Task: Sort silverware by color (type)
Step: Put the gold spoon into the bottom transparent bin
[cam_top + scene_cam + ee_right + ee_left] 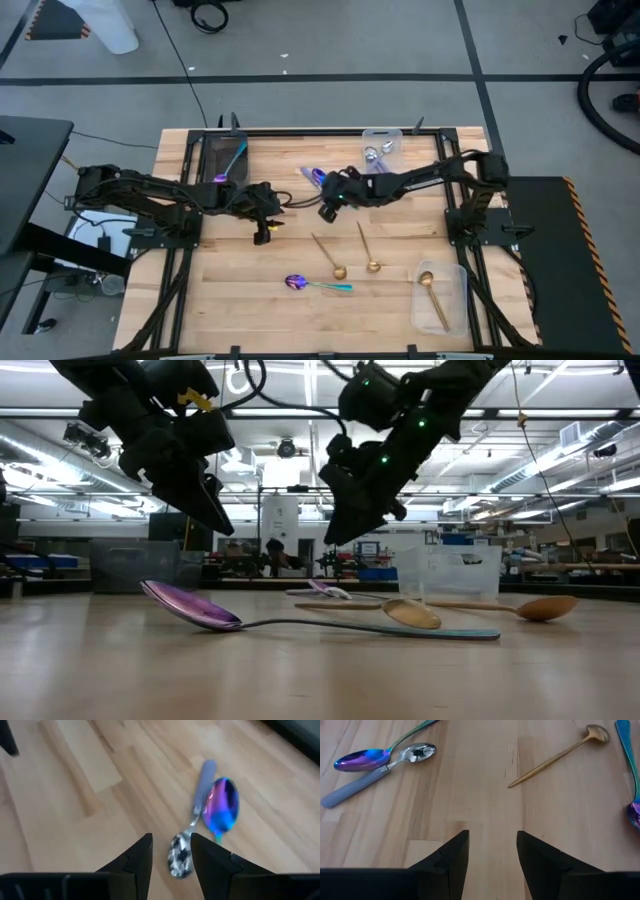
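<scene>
My right gripper (171, 851) is open and hovers above the table; the silver bowl of a lavender-handled spoon (181, 854) shows between its fingertips. A purple-bowled spoon (221, 806) lies against that spoon. In the high view this pair (314, 177) lies far of the right gripper (325, 208). My left gripper (492, 854) is open over bare wood, at the table's middle left (262, 236). Two gold spoons (331, 257) (367, 248) and a purple, teal-handled spoon (312, 285) lie flat nearer the near edge.
A dark tray (211, 160) at the far left holds a purple, teal-handled spoon. A clear bin (396, 134) at the far edge holds silver-bowled spoons. Another clear bin (458, 300) at the near right holds a gold spoon. Both grippers hang above the tabletop in the low view.
</scene>
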You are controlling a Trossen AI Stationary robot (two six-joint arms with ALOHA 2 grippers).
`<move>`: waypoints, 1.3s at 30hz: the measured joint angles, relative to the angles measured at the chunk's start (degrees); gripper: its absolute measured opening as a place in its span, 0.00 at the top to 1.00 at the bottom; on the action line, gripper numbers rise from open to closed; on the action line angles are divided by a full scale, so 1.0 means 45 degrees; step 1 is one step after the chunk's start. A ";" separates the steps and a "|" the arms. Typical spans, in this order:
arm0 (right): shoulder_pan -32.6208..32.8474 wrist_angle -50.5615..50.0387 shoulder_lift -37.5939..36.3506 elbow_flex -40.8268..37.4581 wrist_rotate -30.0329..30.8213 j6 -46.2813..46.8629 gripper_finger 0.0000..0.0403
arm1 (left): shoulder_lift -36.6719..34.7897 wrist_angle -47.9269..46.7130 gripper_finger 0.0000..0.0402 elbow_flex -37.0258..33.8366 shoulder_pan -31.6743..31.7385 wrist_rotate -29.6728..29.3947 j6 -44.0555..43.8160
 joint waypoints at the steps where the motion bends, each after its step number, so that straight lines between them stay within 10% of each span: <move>1: -0.0044 -0.0268 0.0166 0.0168 -0.0072 0.0009 0.65 | 0.0004 0.0019 0.57 0.0000 -0.0020 0.0000 0.0009; 39: -0.0651 -0.1187 0.0686 -0.0255 -0.1611 -0.0388 0.68 | -0.0063 -0.3526 0.57 0.0738 -0.0438 0.0011 -0.0048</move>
